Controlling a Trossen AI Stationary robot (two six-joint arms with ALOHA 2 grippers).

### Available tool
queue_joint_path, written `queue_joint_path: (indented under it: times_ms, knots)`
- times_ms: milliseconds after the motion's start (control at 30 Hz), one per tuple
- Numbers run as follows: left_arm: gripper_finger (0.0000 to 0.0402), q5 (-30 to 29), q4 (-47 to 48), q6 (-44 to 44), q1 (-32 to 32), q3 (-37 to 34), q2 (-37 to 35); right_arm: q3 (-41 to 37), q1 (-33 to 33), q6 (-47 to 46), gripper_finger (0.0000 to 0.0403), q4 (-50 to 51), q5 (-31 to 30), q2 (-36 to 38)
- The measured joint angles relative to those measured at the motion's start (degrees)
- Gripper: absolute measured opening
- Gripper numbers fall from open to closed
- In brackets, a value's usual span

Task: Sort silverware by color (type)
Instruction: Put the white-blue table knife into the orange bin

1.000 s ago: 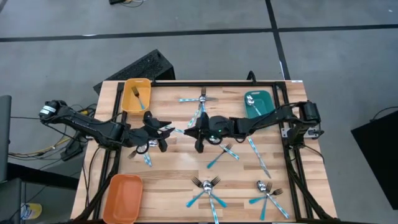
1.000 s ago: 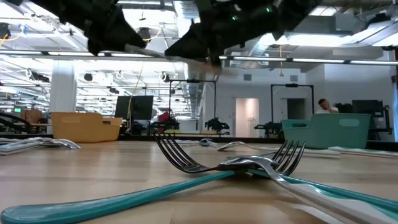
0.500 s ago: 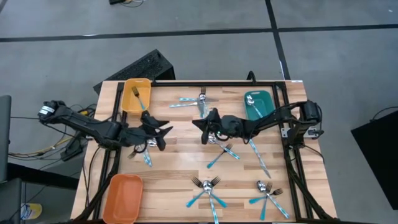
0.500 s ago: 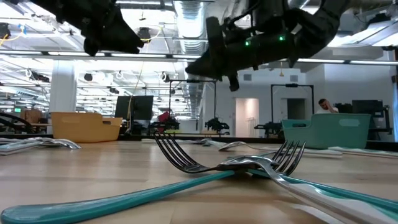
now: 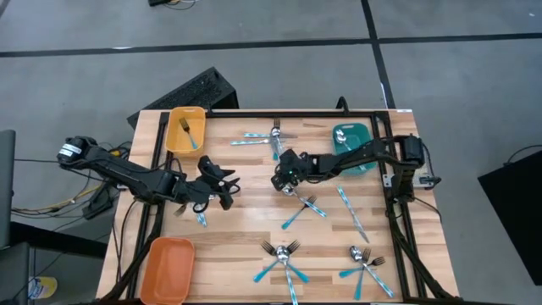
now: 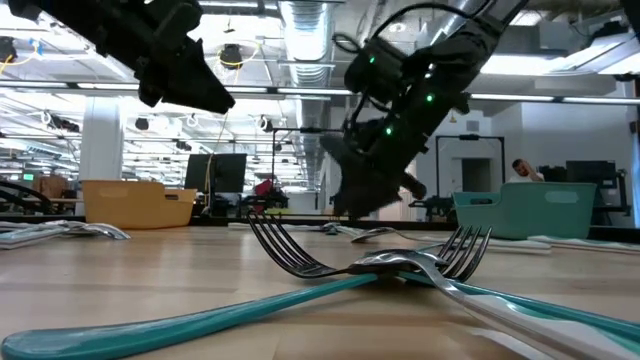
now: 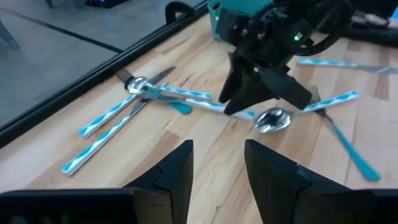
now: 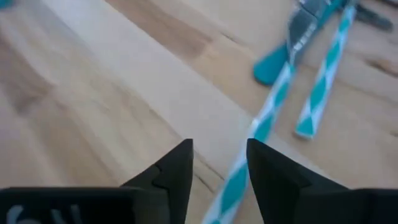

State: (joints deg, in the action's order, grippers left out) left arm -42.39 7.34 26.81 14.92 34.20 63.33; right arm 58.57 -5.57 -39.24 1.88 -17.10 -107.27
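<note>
Light-blue-handled silverware lies in loose heaps on the wooden table: one heap [image 5: 273, 135] at the far middle, one [image 5: 302, 207] at the centre, one near my left arm, two [image 5: 284, 257] [image 5: 364, 264] at the near edge. My right gripper [image 5: 278, 180] is open and points down at the centre. In its wrist view a striped handle [image 8: 261, 130] runs on the table between its fingers [image 8: 174, 177]. In the left wrist view a spoon [image 7: 270, 119] lies just beside it. My left gripper [image 5: 223, 182] hovers open and empty to its left. My right gripper comes from above, slanting down, with one finger on either side of the striped handle [image 8: 247, 163], which lies flat on the table. Whether the fingers touch the handle I cannot tell.
A yellow tray [image 5: 175, 144] at the far left holds a fork. A teal tray [image 5: 360, 129] at the far right holds a spoon. An orange tray [image 5: 167, 269] sits at the near left. A small heap [image 5: 201, 217] lies near my left arm and a knife [image 5: 349, 209] lies right of centre.
My right gripper has drawn away from my left gripper toward the table's right, tipped its fingers downward and sunk close to the table over the centre silverware. Its fingers have opened.
</note>
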Motion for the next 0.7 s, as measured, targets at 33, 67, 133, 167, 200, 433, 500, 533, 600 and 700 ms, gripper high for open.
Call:
queue_joint_path:
  times_ms: [33, 67, 133, 167, 200, 433, 500, 533, 600, 700]
  knots:
    - [0.0132, -0.07, 0.21, 0.09, -0.02, 0.01, -0.08, 0.48, 0.00, -0.69, 0.0176, 1.24, -0.55, -0.79]
    - [0.0132, -0.21, 0.51, 0.21, -0.04, 0.00, -0.09, 1.11, -0.07, -1.41, 0.0176, 2.15, -1.05, -1.74]
    - [0.0132, -0.37, 1.47, 0.26, -0.04, 0.00, -0.09, 2.09, -0.19, -2.34, 0.0173, 3.37, -1.60, -3.52]
    - [0.0132, -0.37, 1.49, 0.26, -0.03, 0.00, -0.09, 2.72, -0.15, -2.61, 0.0171, 4.07, -2.00, -4.02]
    - [0.0132, -0.39, 1.51, 0.26, -0.04, 0.00, -0.09, 3.25, -0.15, -2.67, 0.0168, 4.51, -2.21, -4.56]
    - [0.0132, -0.31, 2.48, 1.57, -0.04, 0.00, -0.09, 5.30, 0.06, 0.80, 0.0099, 8.55, -3.42, -7.16]
    - [0.0132, -0.31, 2.25, 2.36, -0.04, 0.00, -0.09, 5.28, 0.54, 2.24, 0.0061, 9.40, -4.03, -7.12]
    - [0.0132, -0.30, 2.18, 2.82, -0.07, 0.00, -0.09, 5.15, 0.75, 3.32, 0.0044, 9.68, -4.31, -6.44]
    - [0.0132, 0.16, 1.51, 2.94, -0.35, 0.00, 0.20, 4.49, 1.18, 5.40, 0.0038, 9.44, -4.45, -5.01]
    - [0.0132, 3.57, -0.23, 3.18, -1.10, 0.00, 0.87, 2.66, 1.31, 7.52, 0.0038, 9.23, -3.42, -1.80]
